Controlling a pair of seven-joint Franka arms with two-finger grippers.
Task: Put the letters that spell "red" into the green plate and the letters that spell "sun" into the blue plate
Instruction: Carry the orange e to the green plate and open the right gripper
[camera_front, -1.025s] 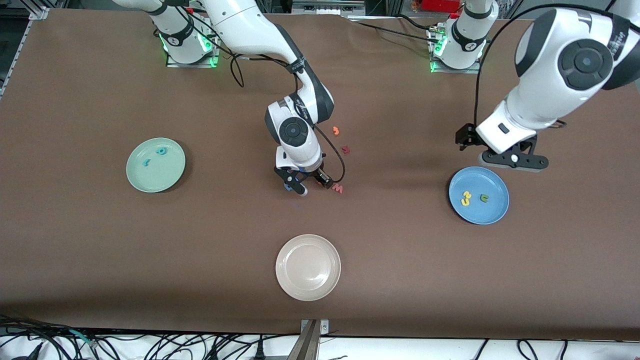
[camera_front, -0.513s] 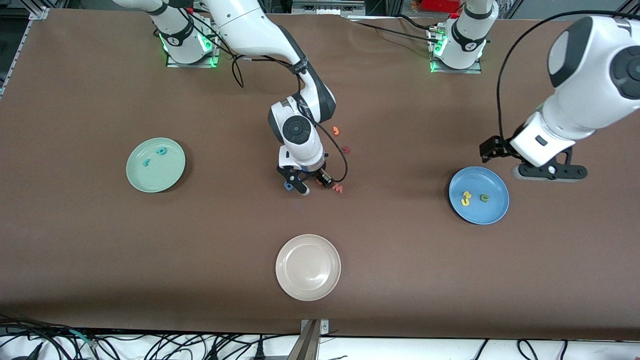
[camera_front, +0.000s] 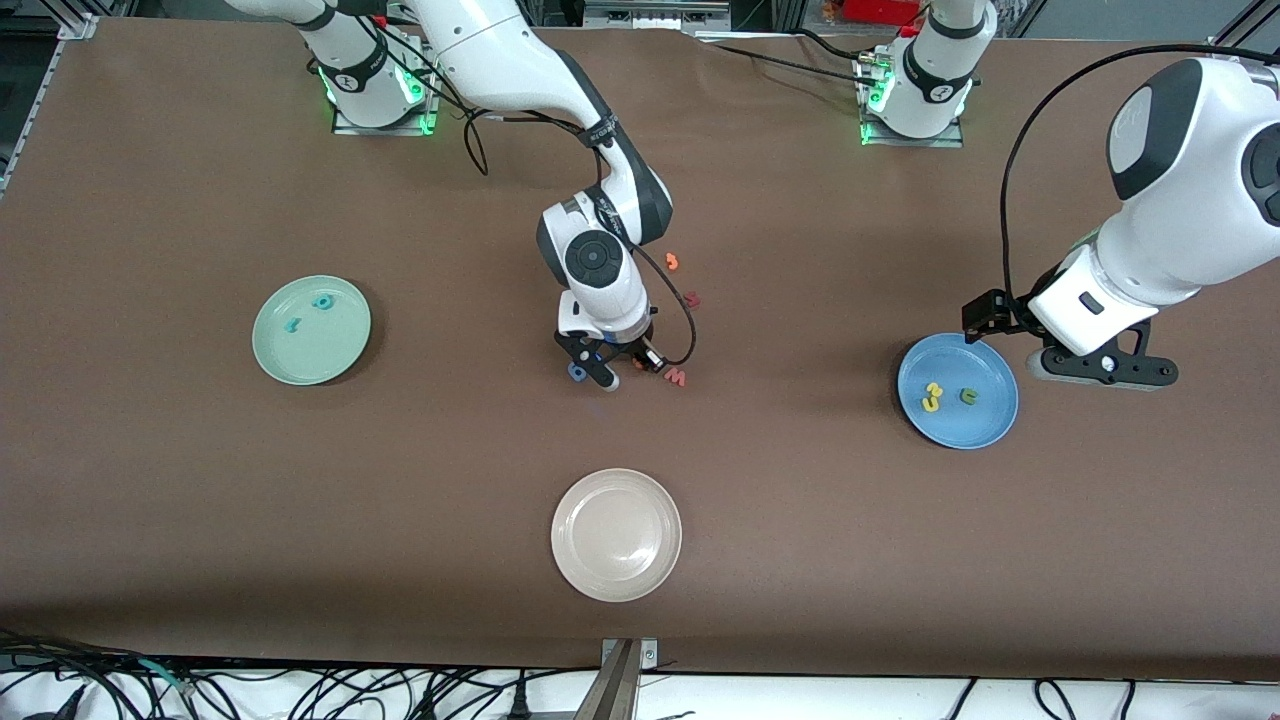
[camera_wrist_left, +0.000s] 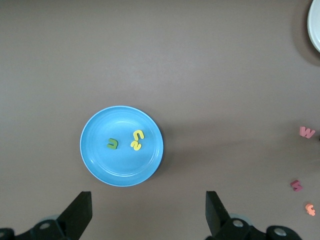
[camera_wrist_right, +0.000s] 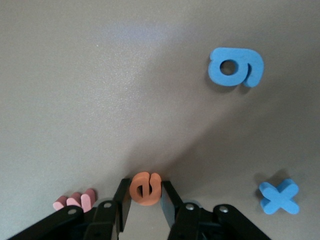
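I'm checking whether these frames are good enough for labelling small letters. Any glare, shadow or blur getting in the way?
Front view: even light; the letters in the green plate and blue plate read as small colour blobs. Right wrist view: sharp; the right end effector casts a soft shadow around the orange "e". Left wrist view: crisp; the left end effector is open above the table.

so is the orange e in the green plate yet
No, out. The orange e sits on the table between the right gripper's jaws; the green plate holds only two teal letters.
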